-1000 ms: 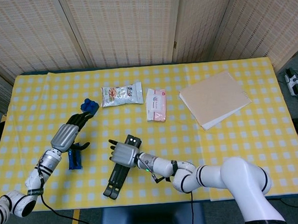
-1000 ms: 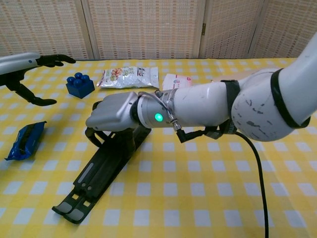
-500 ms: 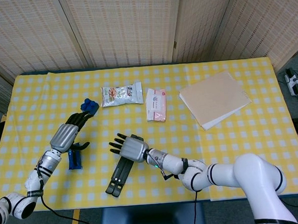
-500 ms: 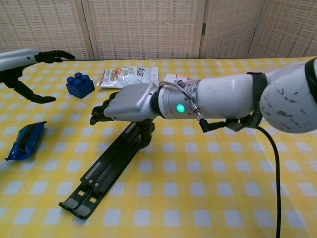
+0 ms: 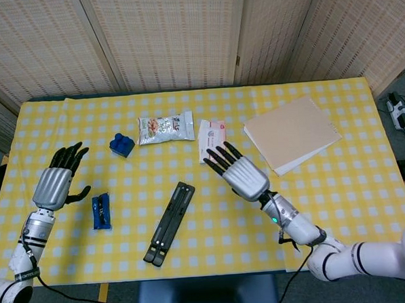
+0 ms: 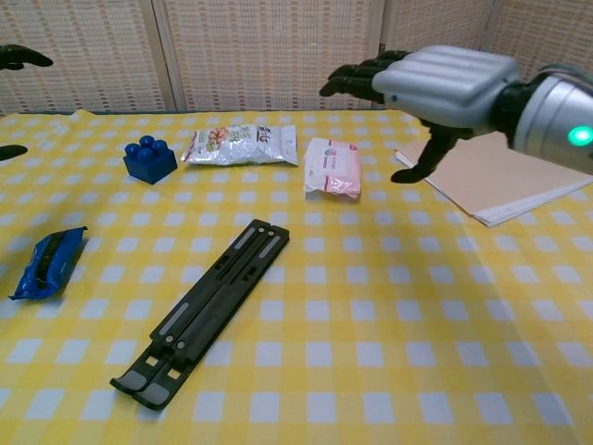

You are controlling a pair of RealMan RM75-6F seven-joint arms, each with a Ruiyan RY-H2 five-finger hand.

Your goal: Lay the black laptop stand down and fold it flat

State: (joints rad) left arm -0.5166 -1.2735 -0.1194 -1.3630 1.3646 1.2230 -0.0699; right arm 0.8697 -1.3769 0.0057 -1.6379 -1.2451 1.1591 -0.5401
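A: In the head view, where is the black laptop stand [image 5: 169, 223]?

B: It lies flat and folded on the worktop [image 5: 340, 185], low in the middle of the frame, running diagonal from lower left to upper right; no hand touches it. The right hand [image 5: 242, 173] hangs just right of its upper end, fingers spread, holding nothing; the left hand [image 5: 53, 186] is at the left edge, also spread and holding nothing.

A: What else is there?

B: A blue packet [image 5: 100, 211] is beside the left hand; a blue brick [image 5: 121, 144] is above it; a snack bag [image 5: 165, 127] and a pink tissue pack [image 5: 212, 141] are in the upper middle; a tan folder [image 5: 292, 133] is at the upper right.

A: And the chest view?

B: The stand [image 6: 205, 311] lies flat at lower centre-left, well apart from the right hand [image 6: 435, 88], which is raised at the upper right with fingers apart; of the left hand only dark fingertips [image 6: 17, 57] show at the upper left edge. The packet [image 6: 48, 261] is at the left; the brick [image 6: 150, 158], bag [image 6: 242, 146] and tissue pack [image 6: 333, 167] are in a row behind the stand.
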